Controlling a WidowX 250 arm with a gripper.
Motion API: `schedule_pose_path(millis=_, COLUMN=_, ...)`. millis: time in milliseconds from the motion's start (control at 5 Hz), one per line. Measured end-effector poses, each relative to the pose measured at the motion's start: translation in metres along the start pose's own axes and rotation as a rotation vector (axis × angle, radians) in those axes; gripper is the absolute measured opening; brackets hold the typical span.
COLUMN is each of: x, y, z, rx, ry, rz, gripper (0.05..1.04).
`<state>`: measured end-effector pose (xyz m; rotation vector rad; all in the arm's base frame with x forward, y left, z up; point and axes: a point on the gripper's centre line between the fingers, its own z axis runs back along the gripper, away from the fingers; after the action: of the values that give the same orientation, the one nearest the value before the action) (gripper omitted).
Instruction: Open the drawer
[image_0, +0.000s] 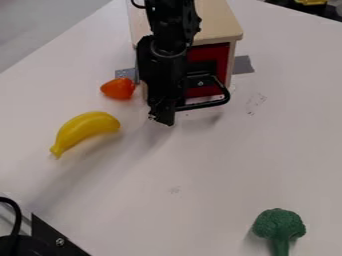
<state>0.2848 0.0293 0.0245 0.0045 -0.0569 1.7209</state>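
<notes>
The black gripper (161, 119) hangs low at the front of a small wooden cabinet, at the left end of the drawer's black handle (217, 101). Whether it touches the handle I cannot tell. The drawer's red front (208, 92) stands between the cabinet's side walls and looks closed. Its left part is hidden behind the arm and gripper, as is part of the handle's left end.
The wooden cabinet top (217, 22) is at the back. An orange-red toy (118, 88) lies just left of the gripper, with a yellow banana (85, 131) farther left. Green broccoli (279, 226) lies near right; black hardware (50, 239) occupies the near left corner.
</notes>
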Motion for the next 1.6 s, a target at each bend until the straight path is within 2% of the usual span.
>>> schedule_pose_path(millis=200, x=-0.001, y=0.0, z=-0.001, rx=0.005, ry=0.003, rz=0.006, gripper=0.276)
schedule_pose_path(millis=600, x=-0.002, y=0.009, z=-0.007, rx=0.008, ry=-0.006, rz=-0.008, gripper=0.275)
schedule_pose_path(millis=1000, x=-0.01, y=0.022, z=-0.01, rx=-0.019, ry=-0.015, rz=-0.031, gripper=0.275)
schedule_pose_path(millis=1600, x=-0.023, y=0.049, z=-0.003, rx=0.003, ry=0.013, rz=-0.052, gripper=0.275)
